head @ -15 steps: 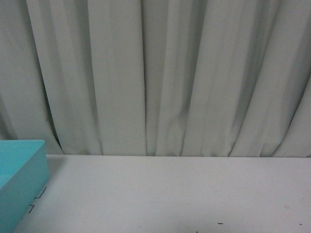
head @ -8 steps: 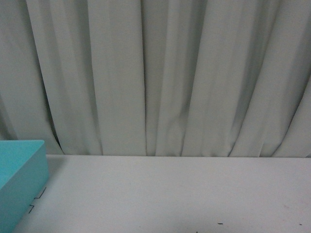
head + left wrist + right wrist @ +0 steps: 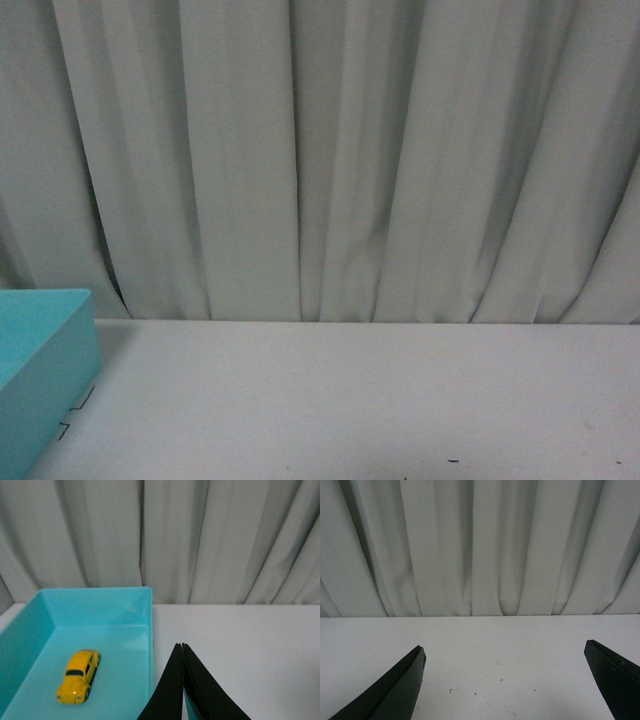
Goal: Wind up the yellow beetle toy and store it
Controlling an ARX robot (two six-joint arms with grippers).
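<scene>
The yellow beetle toy [image 3: 78, 675] is seen inside the turquoise bin [image 3: 100, 610], left of the closed, empty left gripper [image 3: 182, 647]; the right gripper [image 3: 505, 652], spread wide, is further off.

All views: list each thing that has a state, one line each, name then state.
Beetle: upright on its wheels, inside the bin, loose.
Bin: open-topped, on the table, holding only the beetle.
Left gripper: shut, empty, beside the bin.
Right gripper: open, empty, above the table.
</scene>
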